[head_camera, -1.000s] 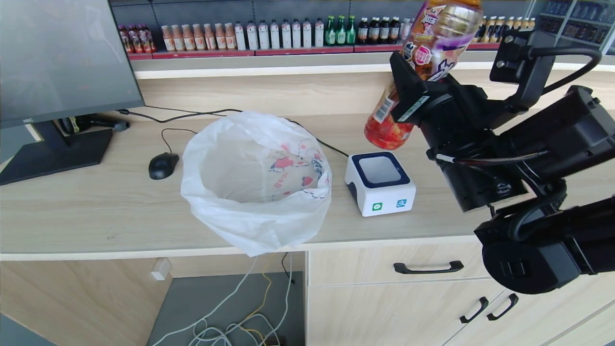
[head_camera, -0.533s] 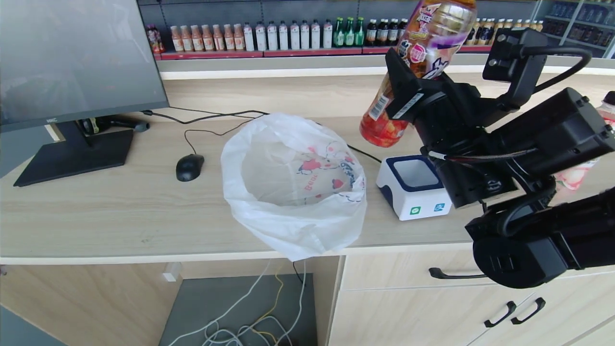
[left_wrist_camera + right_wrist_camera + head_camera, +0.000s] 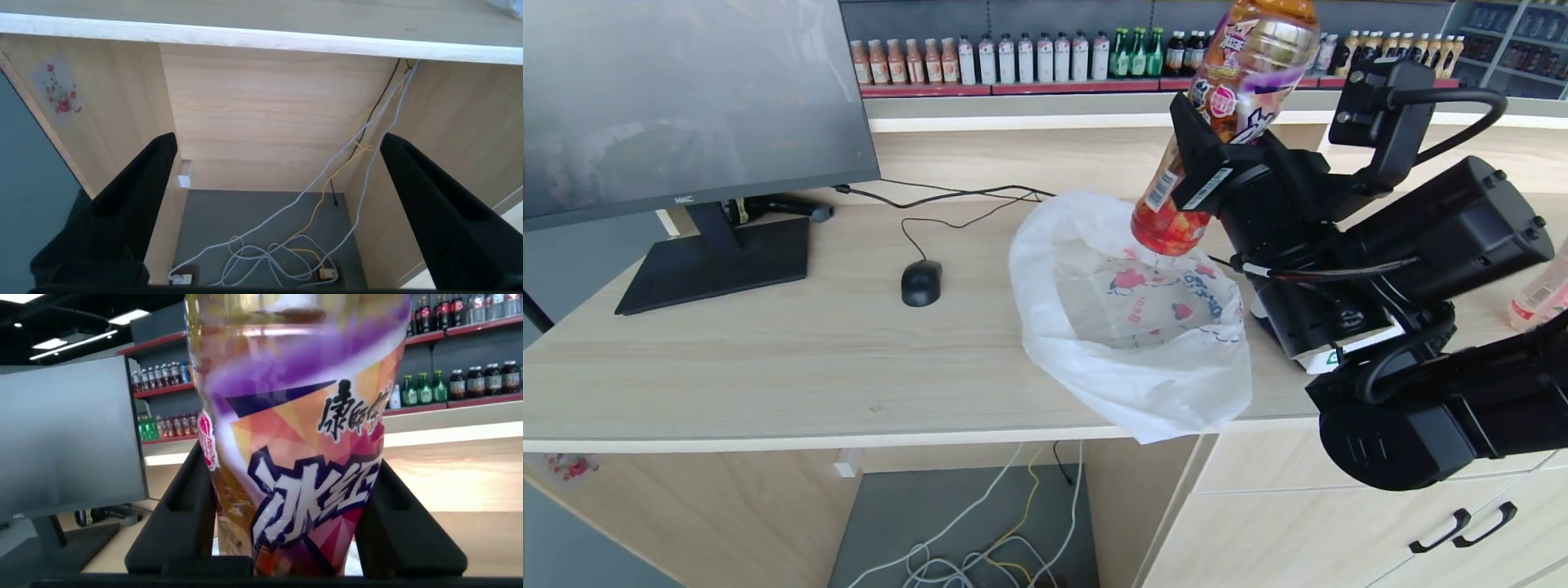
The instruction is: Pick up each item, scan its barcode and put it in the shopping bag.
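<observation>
Item: drink bottle (image 3: 1254, 49), amber contents, printed wrap label; held in the right gripper (image 3: 1240, 151), fingers (image 3: 1205, 167) clamped on its mid-body. Position: in the air above the desk (image 3: 768, 359), long axis steeply tilted, lower end over the far rim of the white shopping bag (image 3: 1127, 384), upper end leaning to the robot's right. Bag mouth lies below the bottle and toward the robot (a short drop, by judgement). Left gripper (image 3: 278, 212): fingers wide, holding nothing, low before the desk's open underside; the right arm is nearer.
</observation>
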